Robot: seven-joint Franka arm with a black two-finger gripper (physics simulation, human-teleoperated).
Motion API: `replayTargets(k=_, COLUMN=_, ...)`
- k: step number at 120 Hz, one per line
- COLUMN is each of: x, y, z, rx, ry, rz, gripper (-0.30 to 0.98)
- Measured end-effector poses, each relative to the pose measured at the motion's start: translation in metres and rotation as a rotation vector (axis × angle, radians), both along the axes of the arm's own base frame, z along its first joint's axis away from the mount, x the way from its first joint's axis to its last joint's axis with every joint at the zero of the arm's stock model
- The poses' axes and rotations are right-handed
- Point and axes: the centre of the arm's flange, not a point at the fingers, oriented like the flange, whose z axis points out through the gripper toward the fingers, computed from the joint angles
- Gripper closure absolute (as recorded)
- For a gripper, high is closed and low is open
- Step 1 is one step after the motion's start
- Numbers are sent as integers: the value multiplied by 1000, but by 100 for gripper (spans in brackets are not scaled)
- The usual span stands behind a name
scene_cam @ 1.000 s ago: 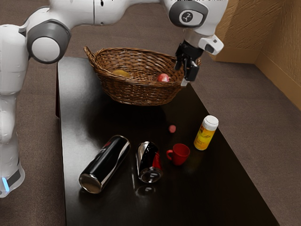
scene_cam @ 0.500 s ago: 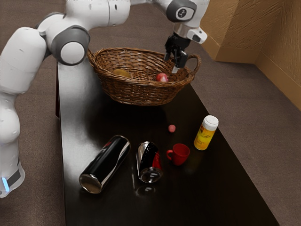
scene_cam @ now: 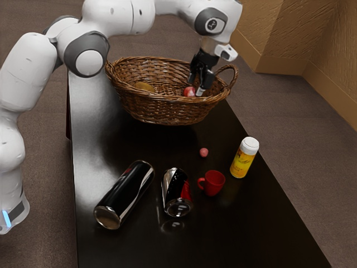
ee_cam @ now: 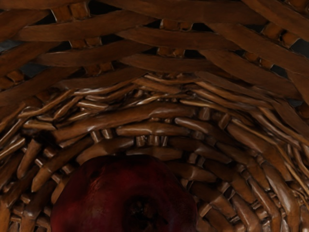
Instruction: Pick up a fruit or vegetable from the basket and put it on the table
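Long can: here it lies, on its side, close to the exterior view's left edge of the tabletop.
Yellow fruit: in the basket, towards the exterior view's left end.
Basket: standing right up by the tabletop's far edge.
Short can: on its side, between the long can and the cup.
Pomegranate: there's our fruit, inside the basket, and the wrist view has it just under the hand.
Tool: down it reaches, into the basket, fingers apart, right by the pomegranate; whether they touch it, I can't tell.
Ball: small and pink, out on the tabletop between basket and cup.
Cup: red, upright, beside the short can.
Yellow can: upright, white on top, hugging the exterior view's right edge of the tabletop.
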Motion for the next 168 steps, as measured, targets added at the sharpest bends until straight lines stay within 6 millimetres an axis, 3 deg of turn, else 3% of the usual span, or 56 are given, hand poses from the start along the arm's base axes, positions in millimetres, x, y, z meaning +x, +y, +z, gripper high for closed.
replayTargets(k=73, x=1, y=8, z=-34, rx=-31, ry=22, rz=-29, gripper=0)
replayTargets(k=89, x=2, y=8, z=-36, rx=-29, ry=18, rz=-32, gripper=24)
replayTargets(k=106, x=3, y=8, z=-35, rx=-24, ry=10, rz=-36, gripper=32)
replayTargets(k=134, x=1, y=8, z=-17, rx=-5, ry=-20, rz=-40, gripper=35)
replayTargets(k=150, x=-10, y=0, z=26, rx=34, ry=-77, rz=-50, gripper=41)
replayTargets(k=168, x=-22, y=-18, z=67, rx=68, ry=-128, rz=-72, gripper=34)
